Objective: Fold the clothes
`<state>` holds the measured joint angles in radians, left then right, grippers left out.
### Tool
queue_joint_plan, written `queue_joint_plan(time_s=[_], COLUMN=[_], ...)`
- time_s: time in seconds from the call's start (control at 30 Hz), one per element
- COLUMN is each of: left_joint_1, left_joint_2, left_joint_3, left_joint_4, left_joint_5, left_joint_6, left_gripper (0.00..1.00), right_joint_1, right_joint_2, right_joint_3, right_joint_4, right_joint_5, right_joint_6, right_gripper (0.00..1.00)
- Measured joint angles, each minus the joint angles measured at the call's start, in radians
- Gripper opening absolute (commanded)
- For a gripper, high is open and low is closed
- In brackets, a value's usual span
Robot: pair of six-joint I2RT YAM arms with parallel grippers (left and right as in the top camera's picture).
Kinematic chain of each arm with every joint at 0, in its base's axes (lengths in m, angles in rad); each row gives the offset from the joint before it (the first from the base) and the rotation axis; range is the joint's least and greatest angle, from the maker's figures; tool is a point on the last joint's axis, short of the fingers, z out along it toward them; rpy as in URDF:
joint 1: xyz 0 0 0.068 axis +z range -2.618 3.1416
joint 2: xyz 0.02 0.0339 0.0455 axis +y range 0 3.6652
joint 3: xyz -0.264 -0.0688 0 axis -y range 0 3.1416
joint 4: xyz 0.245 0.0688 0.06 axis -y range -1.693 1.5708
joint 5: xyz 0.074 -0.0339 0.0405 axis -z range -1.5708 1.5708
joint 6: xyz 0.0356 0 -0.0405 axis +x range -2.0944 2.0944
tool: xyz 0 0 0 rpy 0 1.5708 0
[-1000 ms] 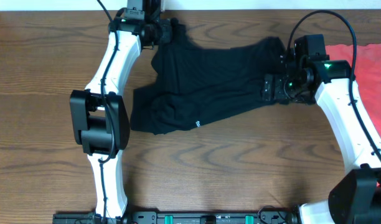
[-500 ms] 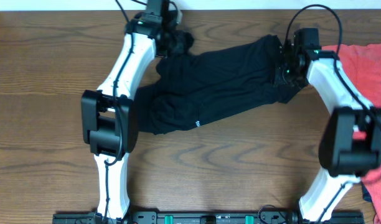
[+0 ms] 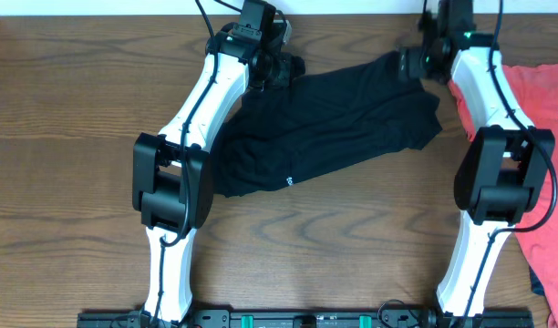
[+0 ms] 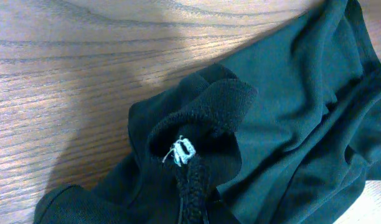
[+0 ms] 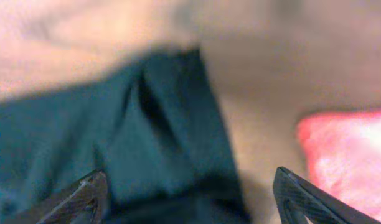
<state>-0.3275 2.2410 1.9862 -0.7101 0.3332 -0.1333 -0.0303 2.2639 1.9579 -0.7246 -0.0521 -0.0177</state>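
1. The plain black soft fabric garment (image 3: 334,128) lies on the brown wood-grain table (image 3: 78,137), in the far middle of the scene. It spreads in a rumpled band that slants from the far right down towards the near left.
2. The left gripper (image 3: 281,66) sits at the garment's far left corner, where the cloth gathers into a dark bunch. It is clenched on that bunch.
3. In the left wrist view the pinched fabric rises in a ribbed, curled fold with a small white thread tuft (image 4: 183,149) at its centre. The rest of the garment fans away to the right over the wood.
4. The right gripper (image 3: 416,64) is at the garment's far right corner, close to the far edge of the table.
5. The right wrist view is blurred. Even so, it shows the two dark fingertips (image 5: 84,196) standing wide apart and released, with nothing caught between them.
6. Black cloth fills the space below and to the left of those spread jaws. Whether either tip touches it I cannot tell.
7. A red-orange T-shirt (image 3: 534,100) with white lettering lies at the right edge of the table, just beside the right arm and apart from the black garment.
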Motion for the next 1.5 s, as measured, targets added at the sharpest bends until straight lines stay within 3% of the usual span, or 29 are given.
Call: queue_joint_plan(time_s=[0.13, 0.27, 0.37, 0.67, 1.2, 1.3, 1.4, 1.5], left_joint_1=[0.0, 0.0, 0.0, 0.0, 0.0, 0.0, 0.0, 0.0], left_joint_2=[0.0, 0.0, 0.0, 0.0, 0.0, 0.0, 0.0, 0.0], left_joint_3=[0.0, 0.0, 0.0, 0.0, 0.0, 0.0, 0.0, 0.0], left_joint_4=[-0.011, -0.033, -0.047, -0.087, -0.091, -0.093, -0.093, -0.093], left_joint_5=[0.0, 0.0, 0.0, 0.0, 0.0, 0.0, 0.0, 0.0], left_joint_6=[0.0, 0.0, 0.0, 0.001, 0.0, 0.0, 0.0, 0.0], left_gripper=[0.06, 0.06, 0.06, 0.06, 0.05, 0.06, 0.06, 0.06], right_joint_1=[-0.01, -0.022, -0.022, -0.021, 0.002, 0.032, 0.064, 0.091], right_joint_2=[0.008, 0.067, 0.142, 0.21, 0.267, 0.27, 0.273, 0.275], right_joint_3=[0.006, 0.015, 0.024, 0.077, 0.089, 0.091, 0.092, 0.095], right_joint_4=[0.021, 0.034, 0.048, 0.163, 0.262, 0.269, 0.278, 0.277], right_joint_5=[0.006, 0.009, 0.013, 0.016, -0.007, -0.008, -0.011, -0.015], right_joint_6=[-0.004, -0.002, -0.007, -0.013, -0.013, -0.013, -0.018, -0.012], right_gripper=[0.7, 0.85, 0.9, 0.84, 0.83, 0.79, 0.59, 0.57])
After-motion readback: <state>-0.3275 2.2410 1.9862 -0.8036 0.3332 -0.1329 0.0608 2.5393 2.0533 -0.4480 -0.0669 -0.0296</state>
